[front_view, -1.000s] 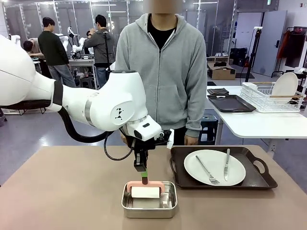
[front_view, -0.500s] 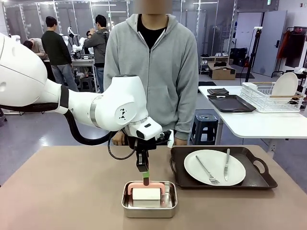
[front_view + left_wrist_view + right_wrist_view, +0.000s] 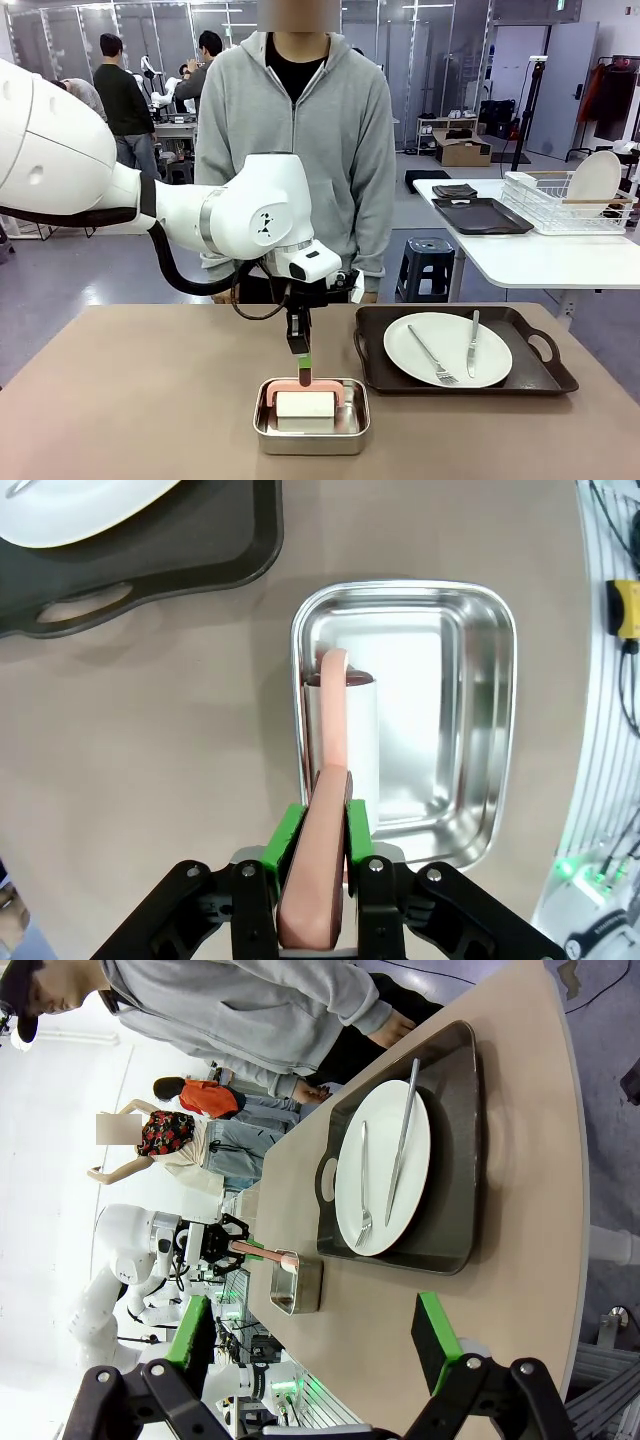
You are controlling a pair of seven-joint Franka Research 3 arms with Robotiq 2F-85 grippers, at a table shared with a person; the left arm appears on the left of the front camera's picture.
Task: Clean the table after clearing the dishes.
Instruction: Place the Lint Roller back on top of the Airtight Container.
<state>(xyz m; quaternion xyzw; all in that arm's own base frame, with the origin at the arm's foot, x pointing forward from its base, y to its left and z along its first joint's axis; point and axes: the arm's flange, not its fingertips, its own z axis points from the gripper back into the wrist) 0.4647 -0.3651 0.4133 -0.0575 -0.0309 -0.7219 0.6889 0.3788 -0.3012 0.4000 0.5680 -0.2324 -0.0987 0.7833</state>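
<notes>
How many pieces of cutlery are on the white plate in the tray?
2. A fork lies on the left half of the plate, prongs toward the robot. A knife lies on the right half. The plate sits in the tray. Anything under the plate would be hidden.

One wide, matte taupe-brown tabletop [image 3: 150,400]. One dark brown rectangular tray with handles [image 3: 525,378]. One round white dinner plate [image 3: 442,335], one steel fork [image 3: 430,355] and one steel knife [image 3: 472,345]. One small shiny steel rectangular pan [image 3: 310,438]. One white roller with a pink handle [image 3: 305,402]. One white robot arm [image 3: 230,215] in the front view. Two black grippers with green pads: the left gripper [image 3: 320,825] and the right gripper [image 3: 315,1305]. One person in a grey zip hoodie [image 3: 300,150] at the far side. Farther back: one white side table [image 3: 520,260], one black flat tray [image 3: 480,215], one white wire dish rack [image 3: 540,210] and one more pale round plate [image 3: 595,178]. At least two other people [image 3: 120,95] stand in the background.
</notes>
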